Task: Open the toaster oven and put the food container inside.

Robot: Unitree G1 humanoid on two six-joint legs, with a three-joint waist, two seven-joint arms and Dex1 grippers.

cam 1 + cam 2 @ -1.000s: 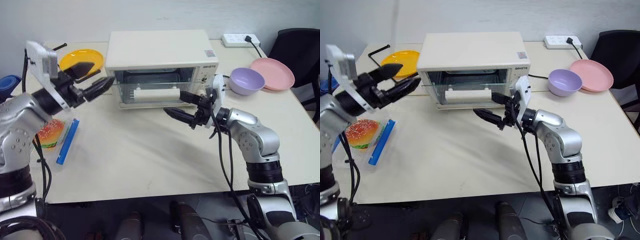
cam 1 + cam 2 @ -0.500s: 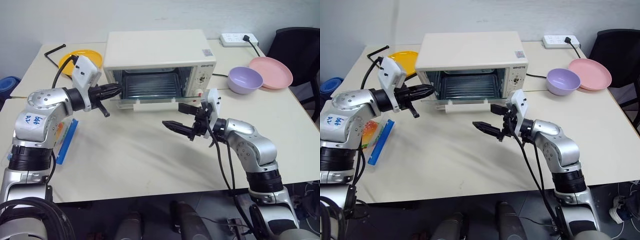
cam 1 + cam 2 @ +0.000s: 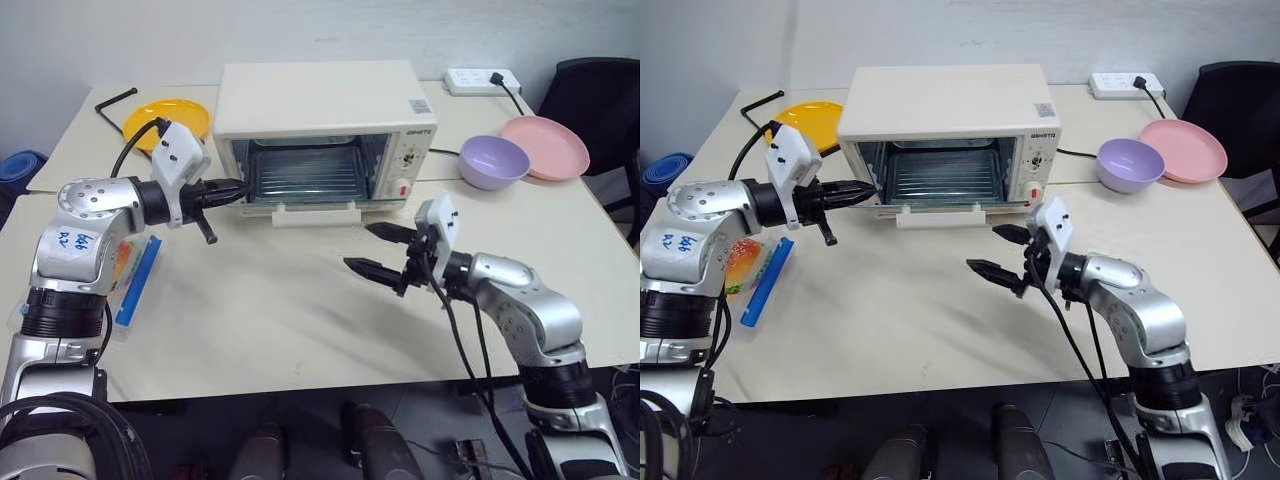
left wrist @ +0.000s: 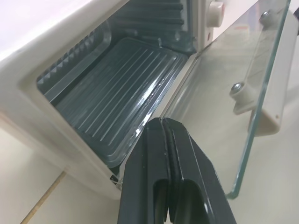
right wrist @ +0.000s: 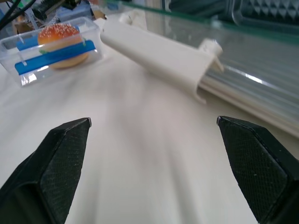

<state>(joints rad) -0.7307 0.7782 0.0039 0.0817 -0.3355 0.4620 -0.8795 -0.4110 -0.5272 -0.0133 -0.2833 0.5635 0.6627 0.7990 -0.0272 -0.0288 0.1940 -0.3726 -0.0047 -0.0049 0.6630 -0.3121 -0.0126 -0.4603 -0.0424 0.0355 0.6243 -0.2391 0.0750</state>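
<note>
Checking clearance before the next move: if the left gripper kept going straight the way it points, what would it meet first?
Probably the toaster oven: the shut left gripper points into its open cavity, toward the ribbed tray inside.

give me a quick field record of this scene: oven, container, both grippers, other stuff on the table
toaster oven: on the table, glass door folded down open, dark tray inside
food container: on the table to the robot's left of the oven, toy hamburger inside, not held
left gripper: shut, empty, tips at the left edge of the oven opening
right gripper: open, empty, in front of the door, apart from it
other items: yellow plate, purple bowl, pink plate, power strip
</note>
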